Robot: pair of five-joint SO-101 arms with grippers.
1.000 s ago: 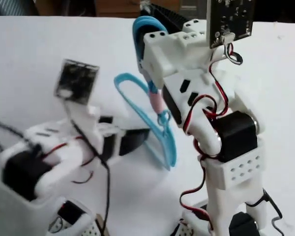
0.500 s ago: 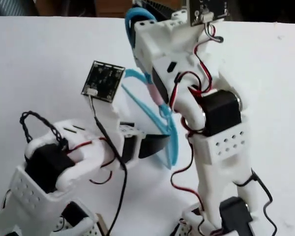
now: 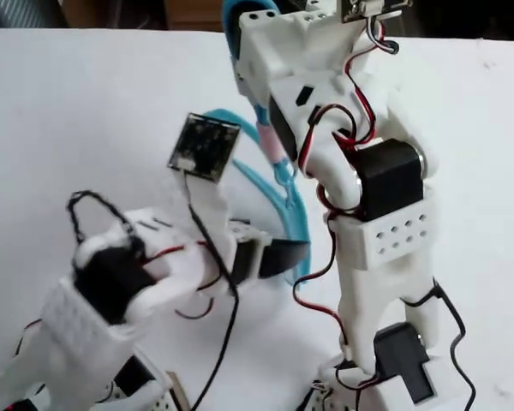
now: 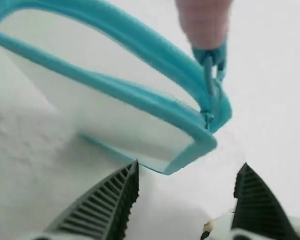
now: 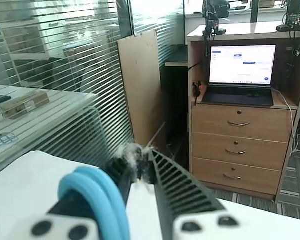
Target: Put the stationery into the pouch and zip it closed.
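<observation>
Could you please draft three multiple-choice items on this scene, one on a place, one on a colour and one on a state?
1. Where is the corner of the pouch relative to the left gripper?
A. Just ahead of the gap between its jaws
B. Clamped tight between its jaws
C. Behind the arm's base

2. What colour is the zipper pull?
A. Black
B. Pink
C. Yellow

3. In what state is the pouch?
A. Zipped fully closed
B. Open, its turquoise edges apart
C. Turned inside out

Answers:
1 A: the left wrist view has the corner in front of the open jaws, apart from both.
2 B: a pink tab hangs from the turquoise slider.
3 B: the two turquoise edges spread wide, joining only at the corner.
</observation>
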